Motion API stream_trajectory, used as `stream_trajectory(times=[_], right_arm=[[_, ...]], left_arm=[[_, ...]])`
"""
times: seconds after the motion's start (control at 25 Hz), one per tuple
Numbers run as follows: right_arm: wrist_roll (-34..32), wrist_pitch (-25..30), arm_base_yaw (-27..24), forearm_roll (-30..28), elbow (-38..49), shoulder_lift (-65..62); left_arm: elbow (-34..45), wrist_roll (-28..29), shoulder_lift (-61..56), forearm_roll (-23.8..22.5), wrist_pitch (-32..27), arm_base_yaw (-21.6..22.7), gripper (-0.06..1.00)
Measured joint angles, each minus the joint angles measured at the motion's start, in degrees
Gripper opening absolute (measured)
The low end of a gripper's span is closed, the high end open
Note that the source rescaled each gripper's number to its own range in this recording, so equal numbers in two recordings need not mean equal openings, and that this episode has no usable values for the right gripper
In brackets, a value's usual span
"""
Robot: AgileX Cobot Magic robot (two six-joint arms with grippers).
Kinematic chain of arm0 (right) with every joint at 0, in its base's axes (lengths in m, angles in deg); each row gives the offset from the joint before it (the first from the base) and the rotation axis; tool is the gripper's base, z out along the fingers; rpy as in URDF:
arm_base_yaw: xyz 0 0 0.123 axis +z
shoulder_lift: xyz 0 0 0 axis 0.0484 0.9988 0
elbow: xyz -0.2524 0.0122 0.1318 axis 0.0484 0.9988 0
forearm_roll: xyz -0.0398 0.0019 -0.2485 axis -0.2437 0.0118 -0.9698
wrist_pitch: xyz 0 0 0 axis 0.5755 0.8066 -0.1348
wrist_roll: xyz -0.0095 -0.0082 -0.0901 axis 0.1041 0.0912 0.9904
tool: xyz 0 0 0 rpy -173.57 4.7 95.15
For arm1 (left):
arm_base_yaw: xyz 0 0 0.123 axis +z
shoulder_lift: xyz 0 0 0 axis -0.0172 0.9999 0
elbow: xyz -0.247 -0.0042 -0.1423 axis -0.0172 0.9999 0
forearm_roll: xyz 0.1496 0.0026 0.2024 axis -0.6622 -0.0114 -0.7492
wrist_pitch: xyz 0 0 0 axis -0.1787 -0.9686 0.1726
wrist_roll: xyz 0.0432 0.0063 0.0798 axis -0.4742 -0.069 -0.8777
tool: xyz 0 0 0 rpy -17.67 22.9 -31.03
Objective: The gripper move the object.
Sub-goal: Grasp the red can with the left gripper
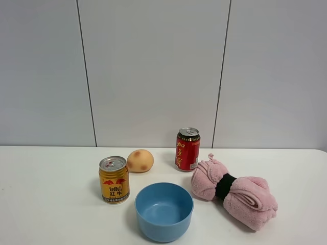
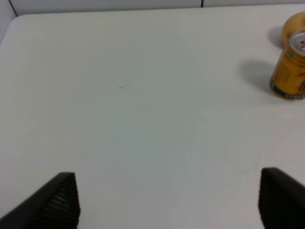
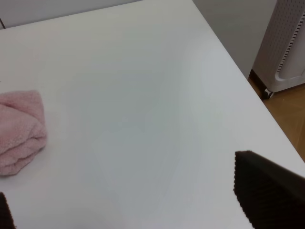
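Red can point(image 1: 188, 149): upright, far side of desk point(image 1: 46, 173); yellow characters, black top band, silver pull-tab lid.
Left hand point(image 2: 167, 200): spread wide, empty.
Right hand point(image 3: 136, 202): spread wide, empty.

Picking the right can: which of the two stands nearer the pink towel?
The red can with yellow characters, beside the towel; the gold Red Bull can stands left of the bowl.

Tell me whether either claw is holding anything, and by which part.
Nothing is held: the left claw and right claw are open and empty; the red can stands untouched.
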Motion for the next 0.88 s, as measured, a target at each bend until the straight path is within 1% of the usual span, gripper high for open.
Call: stream_trajectory(times=[0.04,0.88], right_arm=[[0.0,0.0,0.0,0.0,0.0,0.0],[0.0,0.0,0.0,0.0,0.0,0.0]], left_arm=[[0.0,0.0,0.0,0.0,0.0,0.0,0.31],[0.0,0.0,0.0,0.0,0.0,0.0,0.31]])
